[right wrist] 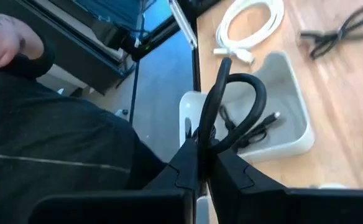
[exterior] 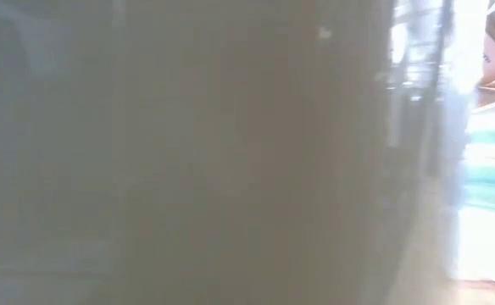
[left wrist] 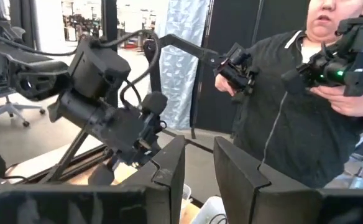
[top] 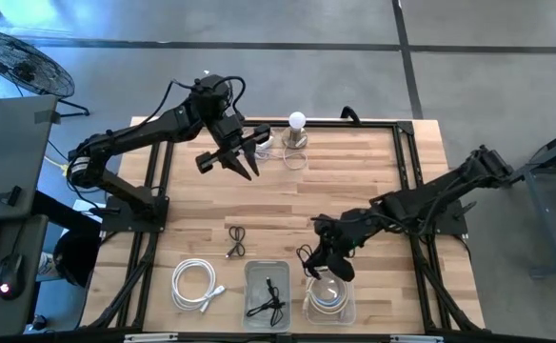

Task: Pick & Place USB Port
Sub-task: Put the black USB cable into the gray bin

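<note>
right claw [right wrist: 200, 163] pinched shut on looped black usb cable [right wrist: 234, 112], held above front bins, near edge of clear tray [top: 330, 303]. left claw [top: 242, 162] raised at rear of surface, fingers slightly apart, empty. advice: centre loop over intended bin before release.

Four cameras, one counter [top: 373, 181]

One hangs overhead looking straight down on both arms; the low one faces something pressed right against it (just a blur). The left wrist camera looks level across at a person [left wrist: 293, 118]; the right wrist camera looks down on the grey tray [right wrist: 287, 124], which the overhead view shares.
</note>
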Robot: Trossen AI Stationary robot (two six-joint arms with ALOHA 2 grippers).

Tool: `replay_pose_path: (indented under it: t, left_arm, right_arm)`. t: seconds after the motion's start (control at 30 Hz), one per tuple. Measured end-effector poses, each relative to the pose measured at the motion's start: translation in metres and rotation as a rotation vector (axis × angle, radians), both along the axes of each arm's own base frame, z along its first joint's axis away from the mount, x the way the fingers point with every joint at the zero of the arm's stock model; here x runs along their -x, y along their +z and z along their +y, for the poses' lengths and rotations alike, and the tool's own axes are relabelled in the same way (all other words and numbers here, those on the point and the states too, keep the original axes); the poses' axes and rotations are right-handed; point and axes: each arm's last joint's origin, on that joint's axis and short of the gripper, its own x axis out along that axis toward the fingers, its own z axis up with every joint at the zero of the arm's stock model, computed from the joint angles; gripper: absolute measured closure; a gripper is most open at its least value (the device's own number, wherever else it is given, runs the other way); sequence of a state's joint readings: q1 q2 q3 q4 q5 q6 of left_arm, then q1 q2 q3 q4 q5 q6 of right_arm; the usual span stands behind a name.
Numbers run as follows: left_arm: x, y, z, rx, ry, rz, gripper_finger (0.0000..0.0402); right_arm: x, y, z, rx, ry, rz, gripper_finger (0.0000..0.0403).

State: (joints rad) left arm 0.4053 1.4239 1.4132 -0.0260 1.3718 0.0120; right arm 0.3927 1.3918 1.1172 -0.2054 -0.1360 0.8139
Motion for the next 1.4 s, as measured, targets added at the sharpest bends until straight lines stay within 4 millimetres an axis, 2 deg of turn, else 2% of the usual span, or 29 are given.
replay_pose_path:
  t: [0.23, 0.37, 0.53, 0.67, 1.1, 1.4]
  left_arm:
    - [-0.004, -0.006, -0.003, -0.072, 0.120, -0.046, 0.0318]
    - [-0.010, -0.006, -0.011, -0.104, 0.186, -0.061, 0.0318]
    - [-0.018, -0.007, -0.025, -0.136, 0.316, -0.058, 0.0318]
    - [-0.021, -0.007, -0.029, -0.122, 0.425, -0.019, 0.0318]
    - [-0.031, -0.010, -0.056, -0.110, 0.420, 0.006, 0.0315]
    - [-0.039, -0.017, -0.060, -0.105, 0.422, 0.028, 0.0252]
  right_arm:
    - [0.011, 0.020, -0.014, 0.134, -0.069, -0.142, 0.0390]
    - [0.016, 0.032, -0.027, 0.219, -0.095, -0.221, 0.0390]
    - [0.019, 0.040, -0.044, 0.293, -0.084, -0.281, 0.0390]
    - [0.019, 0.043, -0.055, 0.327, -0.058, -0.312, 0.0390]
    - [0.024, 0.054, -0.076, 0.413, 0.010, -0.394, 0.0390]
    - [0.027, 0.080, -0.077, 0.475, 0.037, -0.455, 0.0390]
